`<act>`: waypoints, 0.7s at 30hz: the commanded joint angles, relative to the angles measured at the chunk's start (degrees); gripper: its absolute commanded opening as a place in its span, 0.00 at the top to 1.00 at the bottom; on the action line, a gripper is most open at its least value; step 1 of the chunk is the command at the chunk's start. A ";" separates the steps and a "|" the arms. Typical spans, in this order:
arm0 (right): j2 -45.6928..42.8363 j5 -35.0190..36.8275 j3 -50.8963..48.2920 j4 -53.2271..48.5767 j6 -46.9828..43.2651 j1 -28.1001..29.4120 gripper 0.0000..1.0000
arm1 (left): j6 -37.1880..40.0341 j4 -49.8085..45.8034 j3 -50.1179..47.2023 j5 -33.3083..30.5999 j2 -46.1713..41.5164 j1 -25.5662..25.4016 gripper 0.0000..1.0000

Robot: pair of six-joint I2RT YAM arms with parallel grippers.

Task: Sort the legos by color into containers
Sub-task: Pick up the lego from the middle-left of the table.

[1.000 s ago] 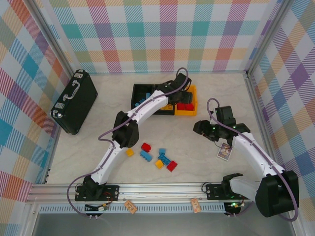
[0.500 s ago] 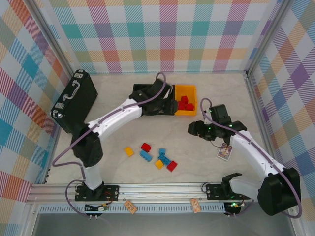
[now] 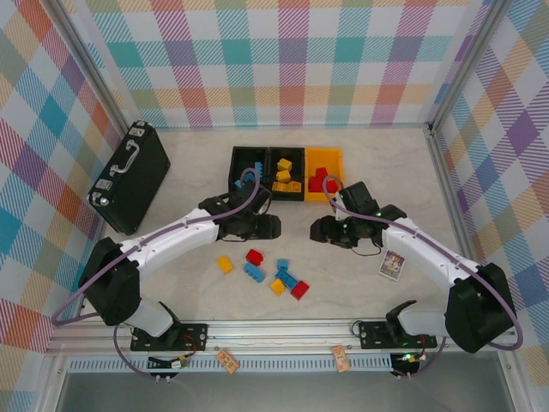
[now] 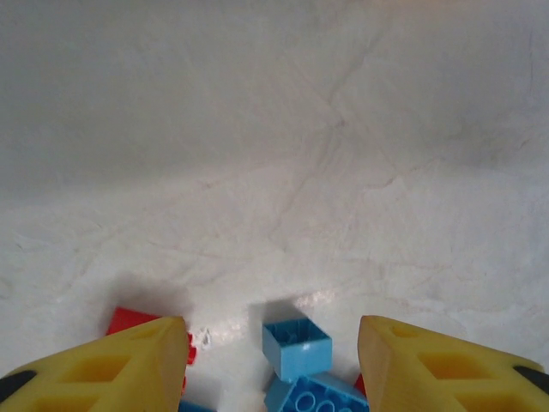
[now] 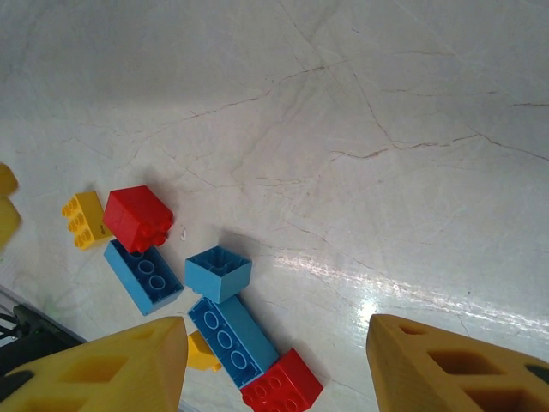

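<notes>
With the left gripper [image 3: 268, 227] and right gripper [image 3: 319, 230] both partly open and empty, I'd lower just one squarely over the small blue brick [image 5: 219, 273].

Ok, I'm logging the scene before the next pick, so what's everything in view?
Bins: three joined, two black and one yellow, at the back.
Sorted bricks: several, blue in left bin, yellow in middle, red in right.
Loose bricks: seven, two red, three blue, two yellow, in front of the bins.
Briefcase: one, black, far left.
Card: one, printed, right of the loose bricks.
Left claw: one, yellow, open and empty, behind the loose bricks.
Right claw: one, yellow, open and empty, beside it.
</notes>
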 commanded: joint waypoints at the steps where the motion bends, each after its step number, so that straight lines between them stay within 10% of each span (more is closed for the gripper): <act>1: -1.29 0.02 -0.78 -1.16 0.17 -0.05 0.42 | -3.17 0.17 -0.18 1.87 1.69 -3.53 0.45; 21: -7.93 1.51 -9.52 -2.41 2.12 -0.05 0.42 | -7.30 -4.66 5.83 -0.41 19.22 -10.83 0.44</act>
